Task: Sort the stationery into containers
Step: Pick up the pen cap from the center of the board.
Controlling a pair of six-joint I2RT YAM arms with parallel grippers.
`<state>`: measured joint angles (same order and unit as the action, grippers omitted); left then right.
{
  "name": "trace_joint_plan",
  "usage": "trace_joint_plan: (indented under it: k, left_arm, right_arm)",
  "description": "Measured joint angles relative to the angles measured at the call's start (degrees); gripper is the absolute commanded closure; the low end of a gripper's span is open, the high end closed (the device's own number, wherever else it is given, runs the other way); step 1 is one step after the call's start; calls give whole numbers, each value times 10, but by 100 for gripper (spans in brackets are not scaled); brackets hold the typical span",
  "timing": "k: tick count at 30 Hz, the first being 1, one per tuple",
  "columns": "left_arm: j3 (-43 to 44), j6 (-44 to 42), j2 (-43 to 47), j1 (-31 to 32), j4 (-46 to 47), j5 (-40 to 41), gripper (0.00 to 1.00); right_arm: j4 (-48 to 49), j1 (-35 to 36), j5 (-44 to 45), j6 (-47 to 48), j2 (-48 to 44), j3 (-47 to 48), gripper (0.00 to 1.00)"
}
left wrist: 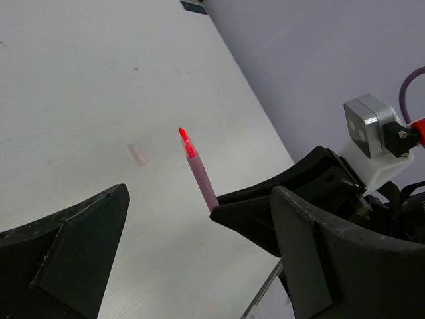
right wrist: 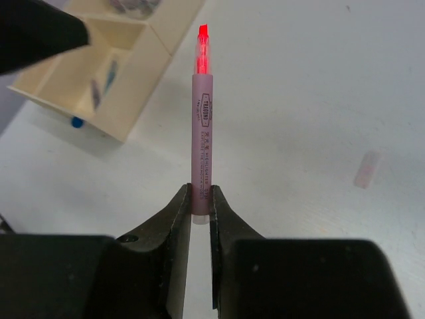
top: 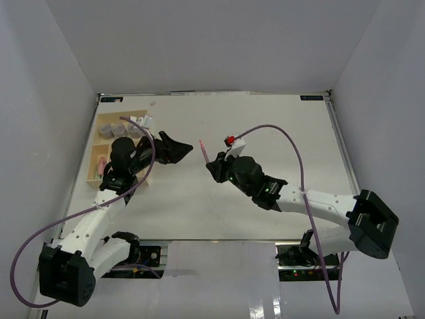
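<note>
While the right gripper pinches the slim pink plastic highlighter by its tail, it looks light, stiff and slippery, likelier steadier gripped mid-barrel.

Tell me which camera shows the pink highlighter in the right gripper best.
Right wrist view: the highlighter is shown full length, red tip up, barrel print visible, base pinched in the right gripper. Left wrist view shows it smaller, its base hidden. Top view shows only a thin pink sliver.
</note>
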<state>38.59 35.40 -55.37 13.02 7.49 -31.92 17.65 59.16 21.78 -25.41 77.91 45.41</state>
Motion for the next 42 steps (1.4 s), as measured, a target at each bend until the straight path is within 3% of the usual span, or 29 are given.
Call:
trace_joint_plan:
  k: [8, 16, 20, 28, 34, 42]
  left_arm:
    - [-6, 40, -1, 92, 90, 61, 2]
    - [-4, 41, -33, 141, 122, 93, 2]
    - [-4, 43, -46, 159, 128, 101, 10]
    - [-2, 51, -60, 183, 155, 102, 36]
    - [-2, 58, -75, 196, 174, 99, 41]
    - [-2, 60, -84, 206, 183, 97, 55]
  right_arm:
    - [137, 2, -62, 5, -68, -75, 92]
    - [236, 2, -95, 2, -92, -125, 92]
    - [267, 2, -101, 1, -94, -131, 92]
    - [314, 2, -104, 2, -97, -143, 92]
    - [336, 2, -103, 2, -97, -151, 92]
    - [354, 2, -103, 1, -98, -156, 92]
